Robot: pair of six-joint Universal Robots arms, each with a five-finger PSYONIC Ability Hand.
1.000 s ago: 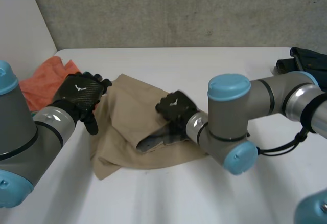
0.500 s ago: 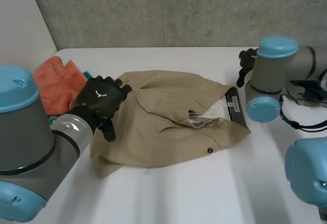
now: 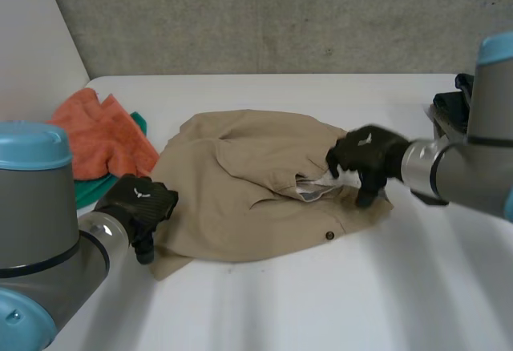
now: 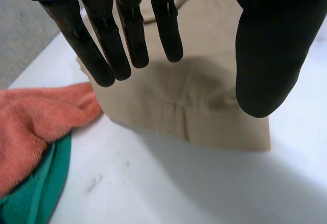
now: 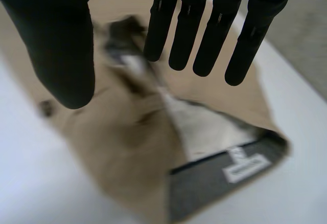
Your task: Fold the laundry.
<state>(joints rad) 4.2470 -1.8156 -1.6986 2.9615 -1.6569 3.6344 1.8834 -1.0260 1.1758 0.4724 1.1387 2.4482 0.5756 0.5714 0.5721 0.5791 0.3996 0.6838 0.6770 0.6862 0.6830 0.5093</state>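
Now the black left hand (image 3: 135,205) and black right hand (image 3: 365,157) hang straight-fingered, empty, over the crumpled beige garment (image 3: 248,199); better to pinch opposite edges evenly.

The right hand (image 5: 57,40) hangs over tan trousers (image 5: 122,147), fingers (image 5: 204,35) straight, thumb apart, grasping nothing; at five o'clock from the fingertips the waistband lies turned open, showing dark lining (image 5: 202,191) and a white label (image 5: 247,168); a button (image 5: 46,107) sits just under the thumb; white surface (image 5: 30,183) lies around.
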